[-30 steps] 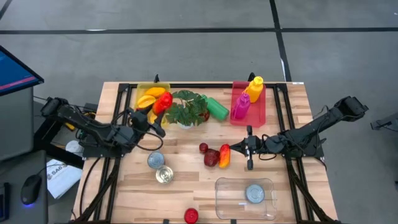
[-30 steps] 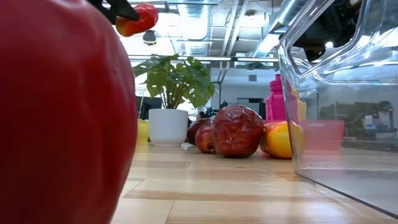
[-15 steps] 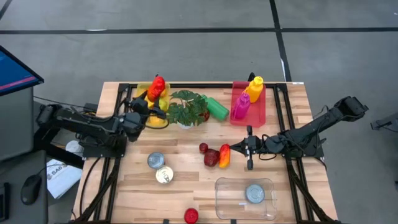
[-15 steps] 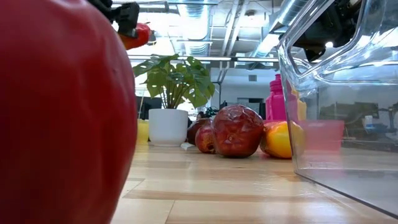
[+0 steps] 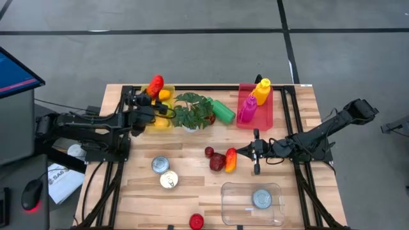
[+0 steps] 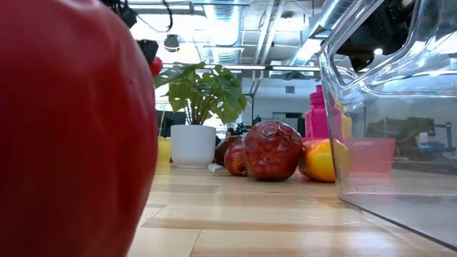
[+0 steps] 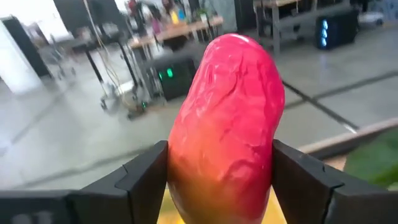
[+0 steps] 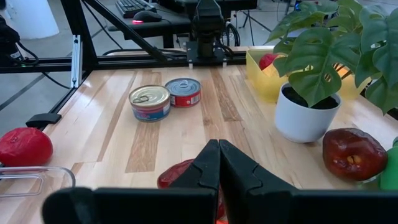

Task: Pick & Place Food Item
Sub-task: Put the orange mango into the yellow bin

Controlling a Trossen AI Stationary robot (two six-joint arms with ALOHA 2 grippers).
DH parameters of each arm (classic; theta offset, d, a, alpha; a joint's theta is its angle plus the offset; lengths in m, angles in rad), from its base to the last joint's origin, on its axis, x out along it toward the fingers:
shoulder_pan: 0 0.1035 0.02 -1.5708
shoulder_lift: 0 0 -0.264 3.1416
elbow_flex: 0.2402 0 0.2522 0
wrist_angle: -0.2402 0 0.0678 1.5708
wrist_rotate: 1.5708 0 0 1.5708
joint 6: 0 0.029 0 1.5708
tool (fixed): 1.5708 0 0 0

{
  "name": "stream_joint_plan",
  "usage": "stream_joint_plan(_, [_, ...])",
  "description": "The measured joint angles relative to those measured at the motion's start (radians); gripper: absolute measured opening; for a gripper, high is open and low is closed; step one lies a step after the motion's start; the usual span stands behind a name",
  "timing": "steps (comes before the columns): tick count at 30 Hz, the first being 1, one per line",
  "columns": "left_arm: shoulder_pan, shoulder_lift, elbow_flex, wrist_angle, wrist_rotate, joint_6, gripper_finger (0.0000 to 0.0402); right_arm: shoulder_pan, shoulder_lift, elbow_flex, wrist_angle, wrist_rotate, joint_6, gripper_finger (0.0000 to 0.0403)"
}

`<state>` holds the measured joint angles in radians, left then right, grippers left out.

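Above the yellow bin (image 5: 160,121), the mango (image 5: 154,85) sits clamped in the left hand (image 5: 146,96).

Left arm reaches across the worktop's left side, its pincer (image 5: 151,96) at the far left corner, fingers (image 7: 144,176) clamped on a load. Right arm stretches in from the right, its pincer (image 5: 239,152) shut, mid-worktop.
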<state>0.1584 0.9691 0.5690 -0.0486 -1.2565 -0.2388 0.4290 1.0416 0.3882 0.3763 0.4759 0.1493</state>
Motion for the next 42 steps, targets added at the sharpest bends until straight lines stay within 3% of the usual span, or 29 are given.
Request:
stream_joint_plan(5, [0.091, 0.000, 0.000, -0.240, 0.149, -0.251, 0.0237, 0.000, 0.000, 0.000, -0.002, 0.000, 0.000, 0.0000])
stream_joint_plan(11, [0.171, 0.000, -0.001, -0.419, 0.292, -0.404, 0.0241, 0.001, 0.000, 0.000, -0.002, 0.000, 0.000, 0.0000])
stream_joint_plan(25, [0.154, -0.002, -0.197, -0.385, 0.453, -0.658, 0.0237, 0.001, 0.000, 0.000, -0.002, 0.000, 0.000, 0.0000])
stream_joint_plan(37, [0.117, 0.000, -0.231, -0.260, 0.463, -0.658, 0.0238, 0.000, 0.000, 0.000, -0.001, 0.000, 0.000, 0.0000])
stream_joint_plan(42, [0.118, -0.016, -0.233, -0.177, 0.449, -0.574, 0.0238, 0.000, 0.000, 0.000, -0.002, 0.000, 0.000, 0.0000])
